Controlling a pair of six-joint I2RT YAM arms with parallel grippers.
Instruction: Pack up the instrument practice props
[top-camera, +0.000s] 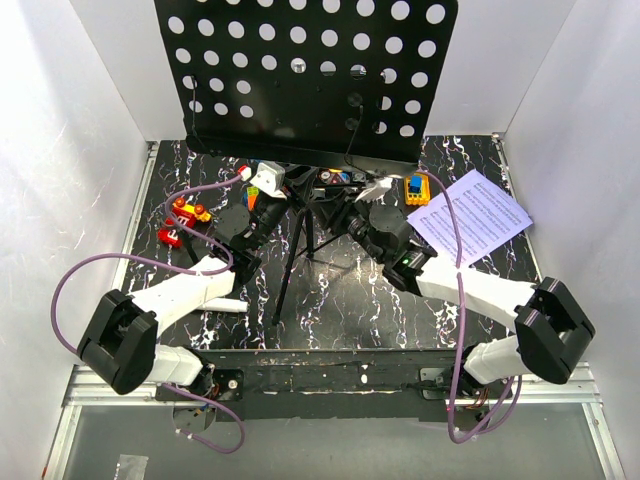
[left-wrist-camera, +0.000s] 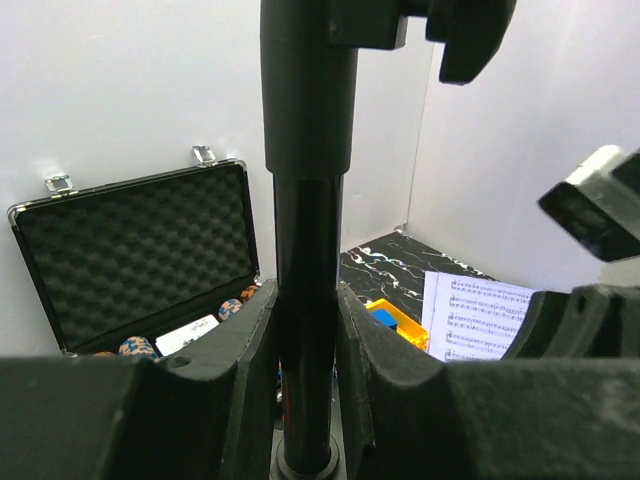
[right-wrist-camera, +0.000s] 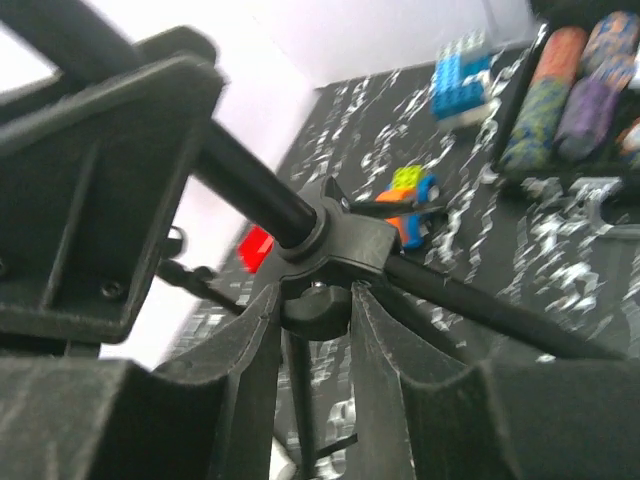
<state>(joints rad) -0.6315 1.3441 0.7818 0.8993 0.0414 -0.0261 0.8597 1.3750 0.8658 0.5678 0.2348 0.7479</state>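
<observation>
Noted matte black on the tall tripod music stand with perforated metal desk (top-camera: 300, 148) at twelve o'clock, dotted with even rows of round holes showing white. Found white ruled with fine black staves on the paper sheet-music page (top-camera: 470, 215) at two o'clock. Saw black veined with white marbling across the tabletop (top-camera: 340, 295). Picked out red and yellow in the small plastic toy blocks (top-camera: 180, 215) at nine o'clock. Registered black egg-crate foam edged in silver inside the open hard case (left-wrist-camera: 140, 250), and mottled blue-and-orange on the round poker chips (left-wrist-camera: 135, 347).
</observation>
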